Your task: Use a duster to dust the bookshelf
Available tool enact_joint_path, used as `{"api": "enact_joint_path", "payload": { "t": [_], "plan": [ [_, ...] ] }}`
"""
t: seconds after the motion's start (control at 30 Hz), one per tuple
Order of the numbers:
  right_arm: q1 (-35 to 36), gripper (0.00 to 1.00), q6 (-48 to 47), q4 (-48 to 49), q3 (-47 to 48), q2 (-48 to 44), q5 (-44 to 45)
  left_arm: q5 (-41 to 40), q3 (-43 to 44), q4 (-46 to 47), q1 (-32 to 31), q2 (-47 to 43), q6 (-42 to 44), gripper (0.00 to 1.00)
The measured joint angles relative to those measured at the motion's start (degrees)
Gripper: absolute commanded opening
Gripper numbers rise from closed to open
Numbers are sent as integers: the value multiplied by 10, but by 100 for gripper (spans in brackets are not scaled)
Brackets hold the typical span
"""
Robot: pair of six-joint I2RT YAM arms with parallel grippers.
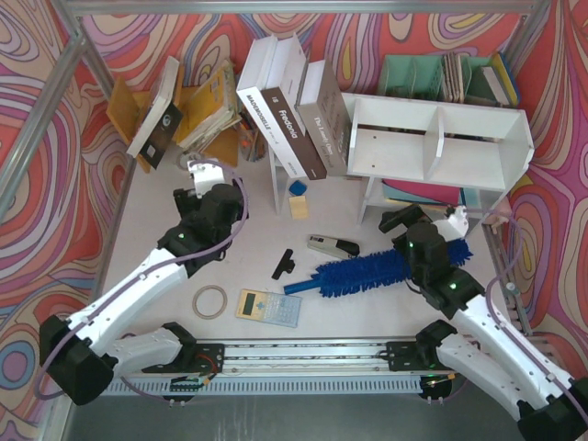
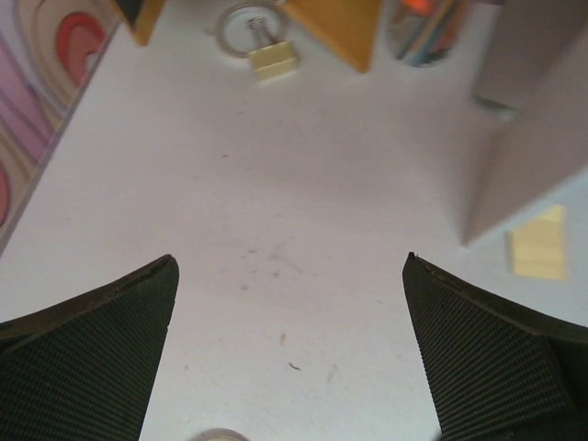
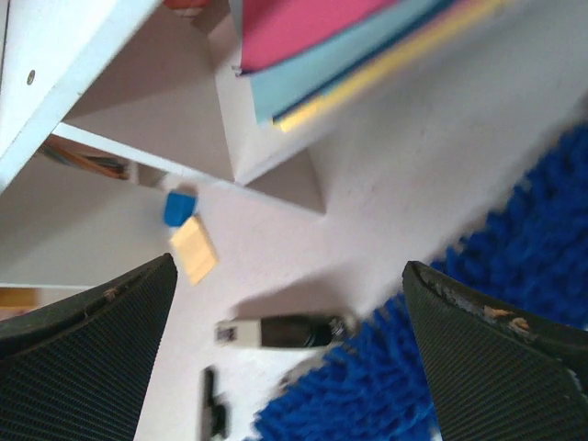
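The white two-tier bookshelf [image 1: 439, 138] stands at the back right; its underside and leg show in the right wrist view [image 3: 138, 110]. The blue fluffy duster [image 1: 367, 273] lies flat on the table in front of it, slim handle pointing left. My right gripper [image 1: 401, 221] is open and empty, above the duster's right part, between it and the shelf. In the right wrist view [image 3: 289, 358] the duster [image 3: 441, 367] lies under the right finger. My left gripper [image 1: 204, 184] is open and empty over bare table at the left, as its wrist view [image 2: 289, 349] shows.
A beige and black stapler [image 1: 333, 245] and a black clip [image 1: 283, 265] lie left of the duster. A tape roll [image 1: 210, 300] and a calculator [image 1: 268, 307] sit near the front. Books [image 1: 285, 110] lean mid-back, beside a yellow rack [image 1: 184, 110]; a green organiser [image 1: 432, 73] stands behind the shelf.
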Motion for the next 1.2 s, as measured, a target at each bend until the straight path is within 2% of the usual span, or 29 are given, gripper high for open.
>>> {"api": "enact_joint_path", "payload": {
  "t": [0.27, 0.5, 0.67, 0.87, 1.1, 1.2],
  "plan": [
    [0, 99, -294, 118, 27, 123, 70, -54, -128, 174, 113, 75, 59, 99],
    [-1, 99, -452, 298, -40, 156, 87, -47, -231, 377, 222, 116, 134, 98],
    [-18, 99, -504, 391, -73, 223, 88, -11, -273, 501, 240, 162, 202, 98],
    [-73, 99, -535, 494, -110, 295, 64, 50, -359, 673, 257, 221, 252, 98],
    [-147, 99, -553, 645, -166, 400, 3, 130, -404, 774, 308, 227, 240, 99],
    [-162, 99, -569, 696, -174, 436, -30, 163, -404, 790, 326, 246, 231, 99]
  ]
}}
